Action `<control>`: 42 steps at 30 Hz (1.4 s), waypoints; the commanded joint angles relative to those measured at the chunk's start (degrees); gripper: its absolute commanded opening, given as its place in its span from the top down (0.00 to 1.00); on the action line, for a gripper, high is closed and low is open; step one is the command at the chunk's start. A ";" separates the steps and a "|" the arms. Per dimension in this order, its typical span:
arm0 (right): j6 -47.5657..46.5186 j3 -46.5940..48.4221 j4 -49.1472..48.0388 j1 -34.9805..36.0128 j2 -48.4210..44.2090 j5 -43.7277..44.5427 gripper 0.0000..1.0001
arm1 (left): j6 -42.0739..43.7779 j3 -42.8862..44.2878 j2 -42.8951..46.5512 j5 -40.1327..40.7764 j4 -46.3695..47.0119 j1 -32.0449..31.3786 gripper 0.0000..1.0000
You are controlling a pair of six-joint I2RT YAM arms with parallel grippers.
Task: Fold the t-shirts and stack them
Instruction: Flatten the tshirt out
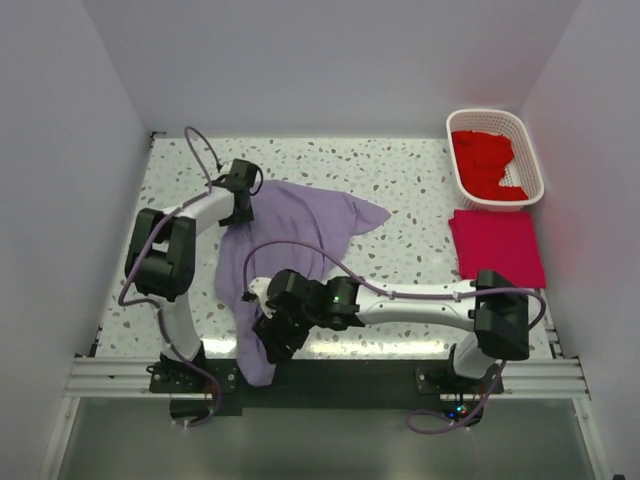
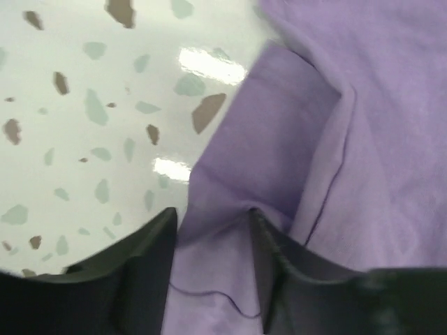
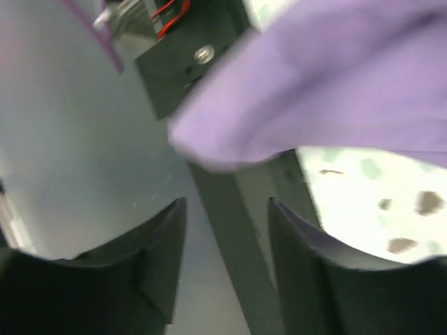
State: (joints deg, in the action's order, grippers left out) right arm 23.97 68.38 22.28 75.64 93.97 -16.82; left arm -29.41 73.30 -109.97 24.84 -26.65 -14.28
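A purple t-shirt point(image 1: 290, 250) lies crumpled on the left middle of the table, and its lower end hangs over the near edge. My left gripper point(image 1: 240, 210) sits on the shirt's far left corner. In the left wrist view the left gripper point(image 2: 213, 213) is open, with a fold of the purple cloth point(image 2: 335, 112) lying between the fingers. My right gripper point(image 1: 272, 335) is over the shirt's near part at the table edge. In the right wrist view the right gripper point(image 3: 227, 202) is open and empty, just below the hanging purple hem point(image 3: 314, 91).
A folded red t-shirt point(image 1: 497, 248) lies at the right side of the table. A white basket point(image 1: 528, 150) holding red shirts point(image 1: 483, 158) stands behind it at the far right. The black frame rail point(image 1: 330, 375) runs along the near edge.
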 commanded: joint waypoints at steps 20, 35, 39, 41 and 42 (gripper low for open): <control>-2.35 -3.68 -7.16 -32.57 2.27 14.56 0.46 | -6.53 -24.43 31.33 -19.39 13.00 0.92 0.24; 0.99 -18.63 -6.47 -32.57 -19.08 12.69 0.45 | -10.76 -1.50 2.51 -19.48 20.33 6.46 0.31; 0.47 -18.72 -4.36 -32.57 -23.03 14.18 0.45 | -10.50 4.03 -3.31 -19.57 18.49 6.72 0.38; 0.20 -18.81 -3.30 -32.57 -24.01 14.97 0.44 | -10.06 5.71 -5.16 -19.92 18.22 6.72 0.47; 0.03 -18.98 -3.21 -32.57 -24.80 15.15 0.44 | -9.18 6.06 -5.42 -20.27 18.57 6.81 0.52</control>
State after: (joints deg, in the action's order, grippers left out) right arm 23.73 50.11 18.44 42.92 71.81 -3.55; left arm -39.48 75.90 -114.13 5.06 -8.86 -8.03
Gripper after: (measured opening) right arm 0.554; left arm 0.515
